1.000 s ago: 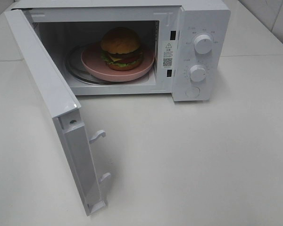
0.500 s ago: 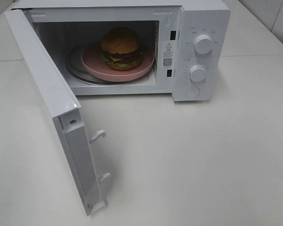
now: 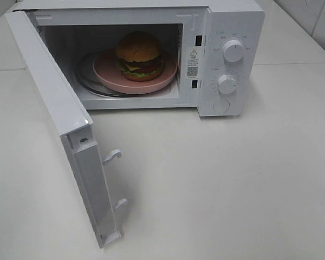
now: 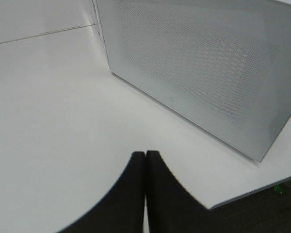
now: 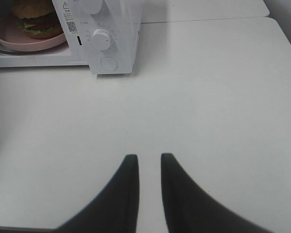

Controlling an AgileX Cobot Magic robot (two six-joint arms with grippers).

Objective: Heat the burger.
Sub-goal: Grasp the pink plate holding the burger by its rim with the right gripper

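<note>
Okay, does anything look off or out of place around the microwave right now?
Only slightly: the pink plate sits off-centre on the glass turntable, shifted toward the knob side. The burger stands upright, nothing spilled; the microwave door is wide open.

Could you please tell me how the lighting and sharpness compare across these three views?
Exterior high: soft, even light, sharp burger, faint shadow beside the open door. Left wrist: left gripper a dark blur, door mesh crisp. Right wrist: right gripper blurred, microwave sharp.

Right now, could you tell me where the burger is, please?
In the high view, the burger sits on the pink plate inside the open microwave, left of its control panel.
</note>
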